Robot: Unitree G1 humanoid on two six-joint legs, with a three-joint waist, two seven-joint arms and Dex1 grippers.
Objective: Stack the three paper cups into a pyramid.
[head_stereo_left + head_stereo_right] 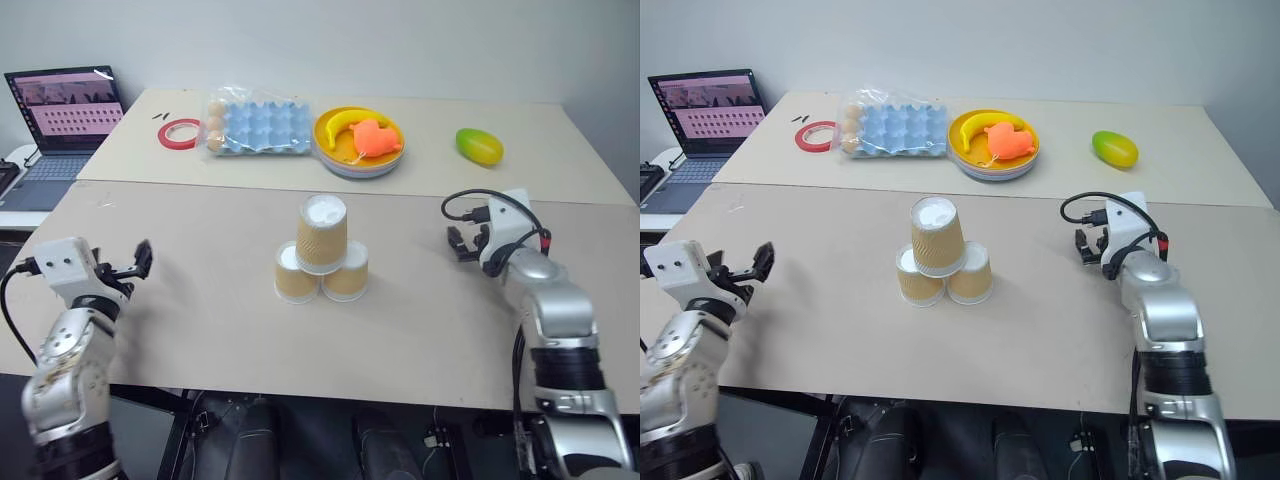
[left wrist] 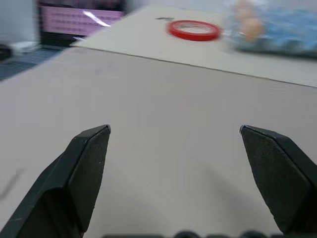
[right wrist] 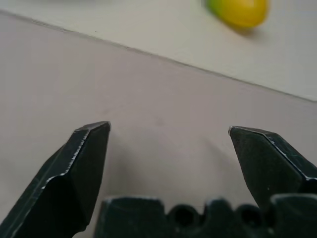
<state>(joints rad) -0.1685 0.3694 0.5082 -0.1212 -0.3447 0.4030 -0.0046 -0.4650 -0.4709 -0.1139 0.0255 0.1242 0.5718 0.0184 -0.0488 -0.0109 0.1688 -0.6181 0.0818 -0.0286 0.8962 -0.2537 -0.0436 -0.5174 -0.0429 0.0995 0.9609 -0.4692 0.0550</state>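
From my head, looking down, the three paper cups point(image 1: 320, 250) stand upside down mid-table as a finished pyramid point(image 1: 321, 252): two in a base row touching each other, the third on top across them, tilted a little toward me. My left gripper point(image 1: 141, 259) hangs over the near table point(image 1: 200, 330) well to the left of the stack, and my right gripper point(image 1: 460, 243) well to its right. Neither touches a cup.

On the far table are a red tape ring point(image 1: 179, 133), a blue egg tray point(image 1: 258, 126) in clear wrap with a few brown eggs at its left end, a yellow plate point(image 1: 358, 143) holding a banana and an orange toy, and a green-yellow mango point(image 1: 479, 146). An open laptop point(image 1: 62, 120) sits at the far left; its screen shows rows of writing too small for me to read. I see no brand or label on any cup.

From my left wrist, my two black fingers point(image 2: 81, 173) stand wide apart with bare tabletop between them. Beyond lie the red tape ring, the blurred egg tray and the laptop's pink-lit screen, unreadable here too.

From my right wrist, my fingers point(image 3: 79, 171) are likewise spread wide over bare table, holding nothing, and the mango lies beyond the seam between the tables.
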